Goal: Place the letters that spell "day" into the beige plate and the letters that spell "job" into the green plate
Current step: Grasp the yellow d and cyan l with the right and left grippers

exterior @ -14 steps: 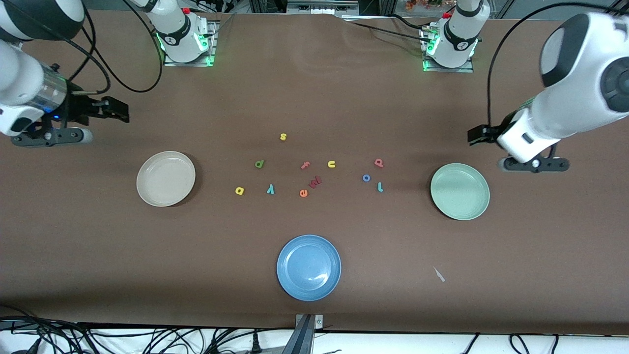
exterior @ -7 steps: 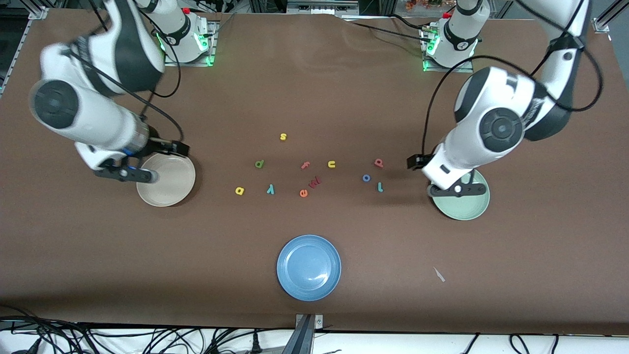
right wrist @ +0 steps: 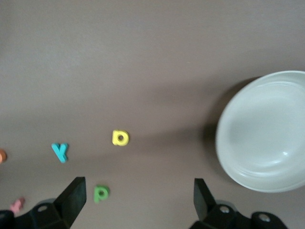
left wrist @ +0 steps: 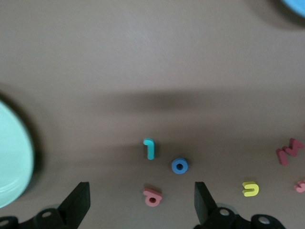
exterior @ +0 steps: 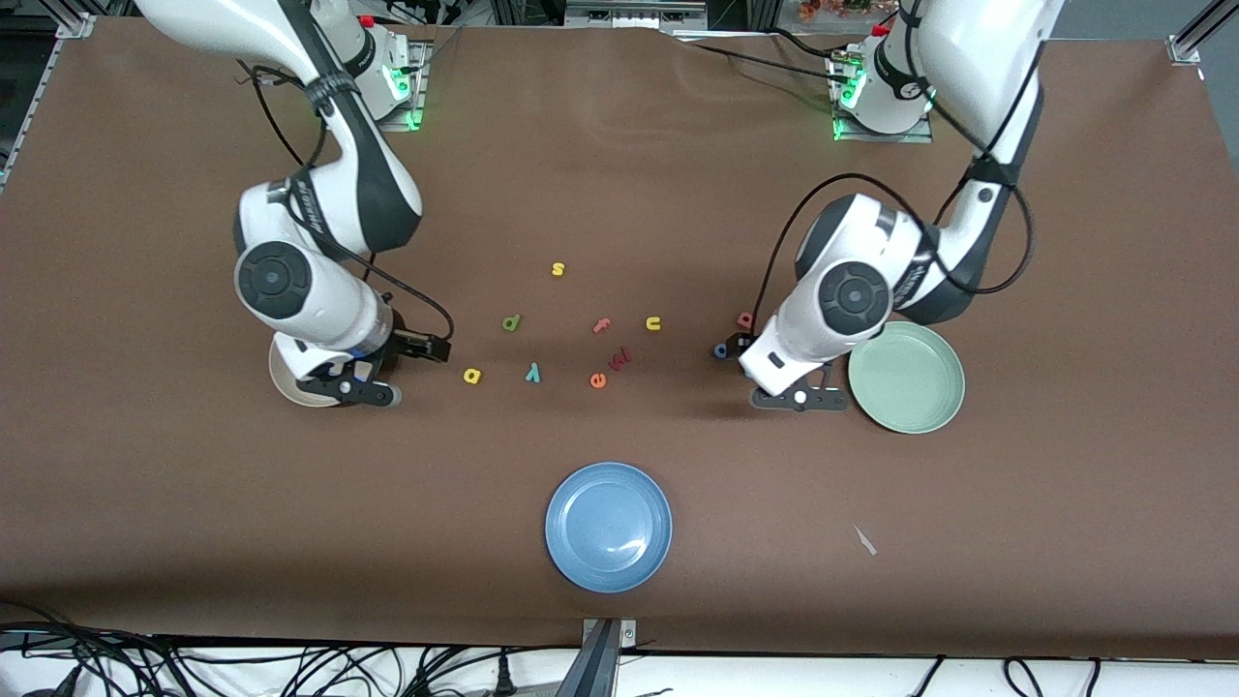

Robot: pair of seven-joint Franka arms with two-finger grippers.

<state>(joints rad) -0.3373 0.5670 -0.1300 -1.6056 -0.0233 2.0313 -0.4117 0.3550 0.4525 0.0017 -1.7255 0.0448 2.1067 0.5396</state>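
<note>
The left gripper (left wrist: 140, 210) hangs with fingers spread wide and empty over the red b (left wrist: 152, 196), with the blue o (left wrist: 179, 166) and teal j (left wrist: 149, 148) just past its fingertips and the green plate (exterior: 920, 387) near, toward its own arm's end. The right gripper (right wrist: 138, 205), also wide and empty, hangs beside the beige plate (right wrist: 267, 138). The green d (right wrist: 100, 193) lies between its fingers, the yellow a (right wrist: 120, 138) and teal y (right wrist: 60, 151) just ahead.

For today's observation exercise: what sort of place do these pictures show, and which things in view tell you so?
Probably a robotics lab bench set up for a sorting test: two arms bolted to a brown-covered table, loose cables along its edge, and foam letters scattered between the green plate and the beige plate.
</note>
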